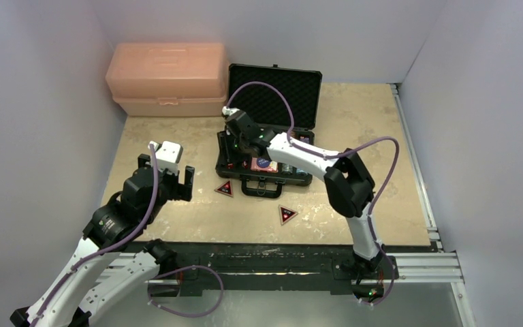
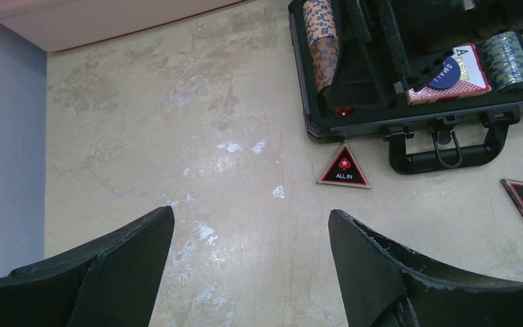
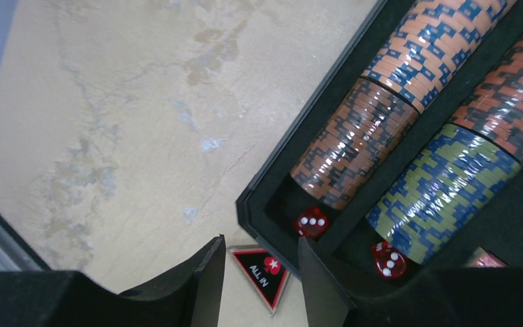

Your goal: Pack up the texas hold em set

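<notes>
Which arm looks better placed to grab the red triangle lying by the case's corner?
Probably the right. The right gripper hangs open at the case corner with the triangle lined up just ahead. The left gripper, also open, sits off to the side.

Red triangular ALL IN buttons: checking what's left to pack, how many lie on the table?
2. One button lies left of the black hard case's handle; the other button lies nearer the arms, right of it. Others may be hidden.

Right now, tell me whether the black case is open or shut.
Open: the black case has its foam-lined lid raised, chip stacks exposed inside.
</notes>
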